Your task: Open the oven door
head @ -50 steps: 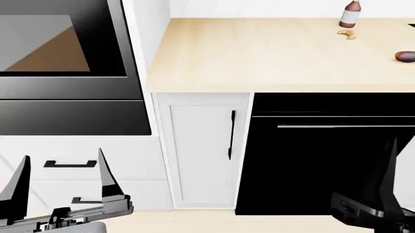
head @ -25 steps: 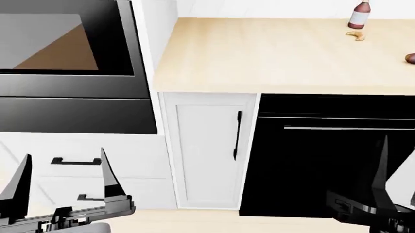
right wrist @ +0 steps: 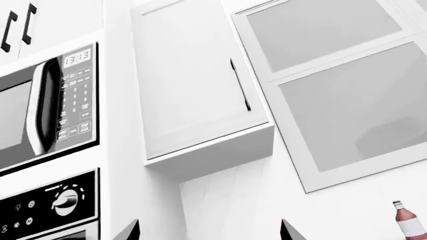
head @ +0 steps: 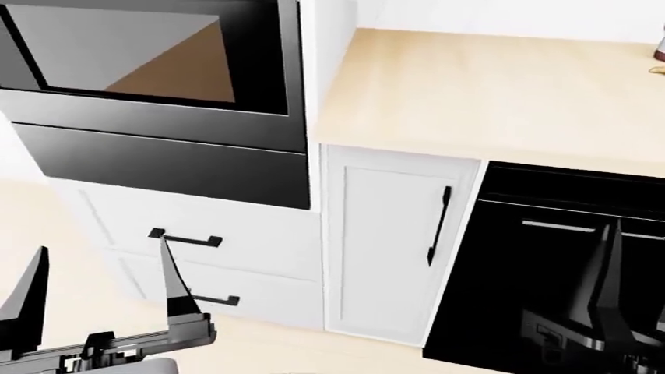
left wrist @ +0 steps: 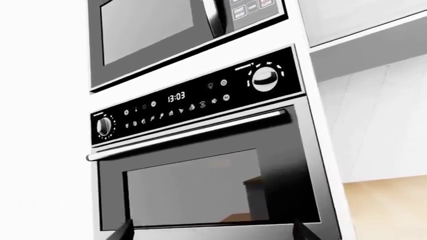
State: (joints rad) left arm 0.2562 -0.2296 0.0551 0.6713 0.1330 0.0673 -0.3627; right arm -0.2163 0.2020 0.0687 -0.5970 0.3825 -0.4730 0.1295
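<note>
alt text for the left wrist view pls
A closed oven door, glossy black with a wide glass window, sits under a long silver bar handle. Above is a control panel with two knobs and a clock reading 13:03; a microwave sits higher up.

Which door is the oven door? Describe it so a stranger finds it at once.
Start at the tall white column left of the wooden countertop. The oven door sits below the microwave and the black control strip with a clock and two knobs. It alone has a wide glass window under a thick silver bar handle; the black dishwasher front has no window.
</note>
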